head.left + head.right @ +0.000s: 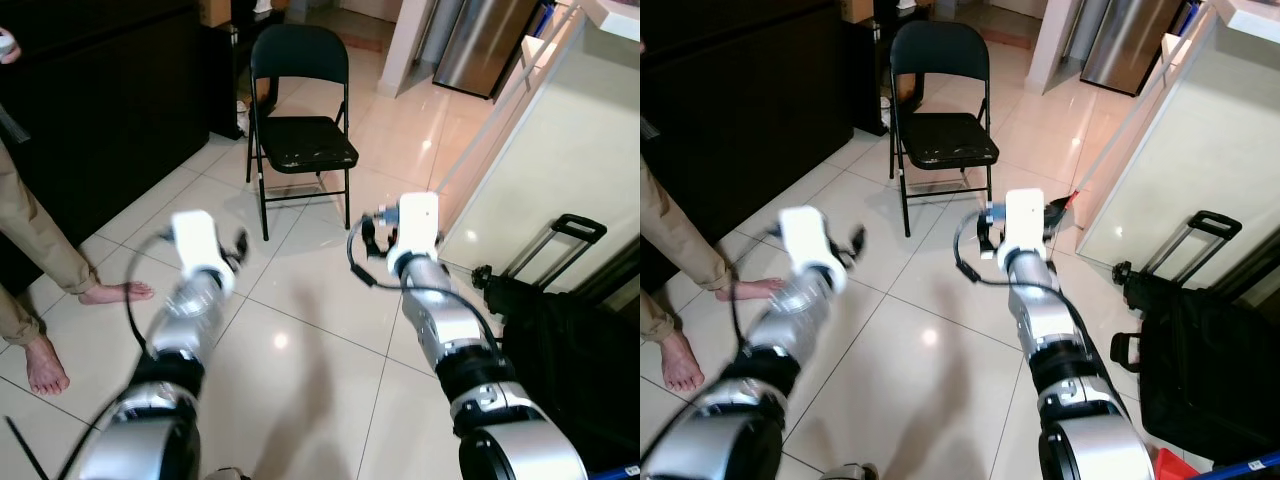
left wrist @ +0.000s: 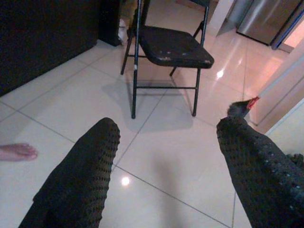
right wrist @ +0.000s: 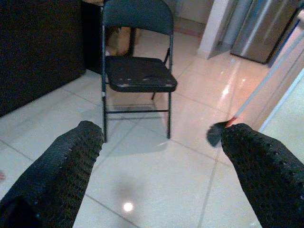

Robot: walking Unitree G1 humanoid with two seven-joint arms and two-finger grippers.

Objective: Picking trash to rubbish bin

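Underfoot, glossy cream floor tiles [image 1: 300, 340] running out to a dark cabinet wall [image 1: 90, 110] on the robot's left and a pale counter side [image 1: 570, 150] on its right. Straight ahead, a black folding chair [image 1: 300, 110] standing upright on the tiles, seat scuffed with pale marks, well apart from both arms. Off to the right, a black wheeled bag [image 1: 570, 350] with its pull handle raised, set against the counter. At the left edge, a person's bare feet [image 1: 115, 292] and tan trouser legs [image 1: 30, 240] on the tiles. Both silver arms stretched forward over the floor at about the same height. Left gripper [image 2: 166, 156] hovering above bare tile, its two black fingers [image 2: 80, 180] spread wide apart with nothing between them. Right gripper [image 3: 161, 156] likewise held out toward the chair, fingers [image 3: 61, 166] parted wide and clamped on nothing. Near the foot of the counter, beyond the right gripper, the dark head of a long-handled broom or brush on the floor, its pole leaning up along the counter.
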